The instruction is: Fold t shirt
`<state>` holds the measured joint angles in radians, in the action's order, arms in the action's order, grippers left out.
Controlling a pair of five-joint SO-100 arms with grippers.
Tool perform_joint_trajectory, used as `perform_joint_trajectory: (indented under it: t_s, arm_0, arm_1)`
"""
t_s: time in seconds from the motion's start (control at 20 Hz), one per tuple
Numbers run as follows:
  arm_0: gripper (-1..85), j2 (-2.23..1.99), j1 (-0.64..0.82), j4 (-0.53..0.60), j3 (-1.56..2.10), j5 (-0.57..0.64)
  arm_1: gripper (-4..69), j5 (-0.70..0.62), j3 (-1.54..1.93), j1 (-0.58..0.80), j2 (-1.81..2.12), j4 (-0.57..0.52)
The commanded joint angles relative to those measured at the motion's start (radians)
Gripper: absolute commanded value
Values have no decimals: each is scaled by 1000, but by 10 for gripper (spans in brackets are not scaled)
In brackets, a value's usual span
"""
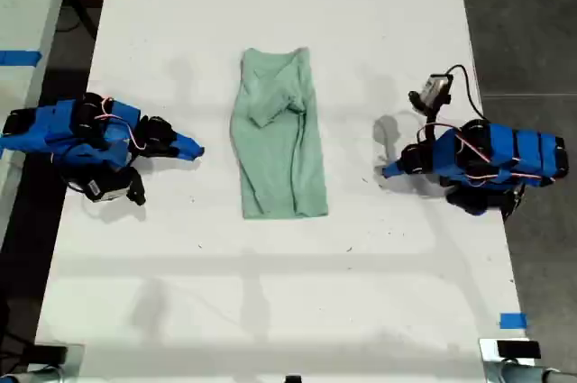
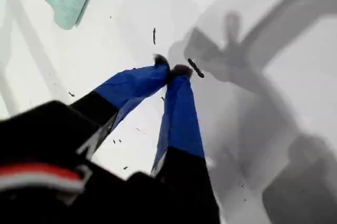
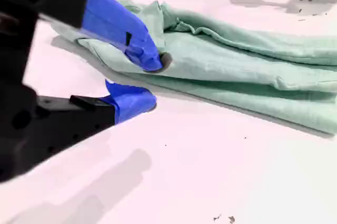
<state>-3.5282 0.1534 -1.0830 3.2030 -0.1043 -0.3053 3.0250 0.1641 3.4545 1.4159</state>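
You see shirt pale mint green, plain, no print. Table white, few dark specks. Both grippers: blue fingers, black bodies. Red-white wires on arms. Blue tape at table edge, exterior view's right.

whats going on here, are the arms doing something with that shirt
Two blue arms sit on a white table with a pale green t shirt lying between them, already folded into a narrow strip with both sides tucked in. Neither arm is holding it. My first gripper is shut on nothing, over bare table a little off from the shirt. My second gripper is open, fingers close beside the shirt's edge but gripping nothing.
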Motion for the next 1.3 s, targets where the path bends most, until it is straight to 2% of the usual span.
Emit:
perform_joint_trajectory:
  t_s: [0.0,0.15,0.35,0.5,0.55,0.6,0.65,0.7,0.75,0.8,0.9,1.05,1.25]
  arm_0:
    - [-1,-8,-3,14,14,-2]
    - [-1,-8,-63,51,2,-23]
    - [-2,54,-69,-44,-129,-100]
    - [-2,617,-115,14,-456,-137]
    - [-1,927,-147,-41,-693,-147]
    - [84,1215,-156,-138,-956,-143]
    - [138,1437,-158,-207,-1180,-86]
    - [160,1577,-169,-199,-1327,0]
    - [169,1658,-175,-137,-1399,94]
    - [230,1735,-184,-129,-1462,64]
    - [272,1905,-187,-192,-1606,66]
    - [287,2105,-187,-225,-1759,74]
    - [286,2183,-193,-207,-1798,72]
  arm_1:
    - [17,52,61,-29,51,-21]
    - [14,60,61,-6,48,-21]
    - [12,115,-9,-43,-23,12]
    - [10,163,-370,-60,-454,48]
    - [9,156,-555,-74,-713,57]
    - [8,140,-744,-89,-957,69]
    - [89,118,-916,-101,-1152,75]
    - [258,86,-1065,-114,-1312,75]
    - [321,64,-1170,-118,-1430,69]
    - [335,20,-1235,-121,-1514,35]
    - [350,-11,-1313,-115,-1643,-20]
    - [363,-21,-1448,-114,-1832,-48]
    - [346,-23,-1612,-132,-2010,-38]
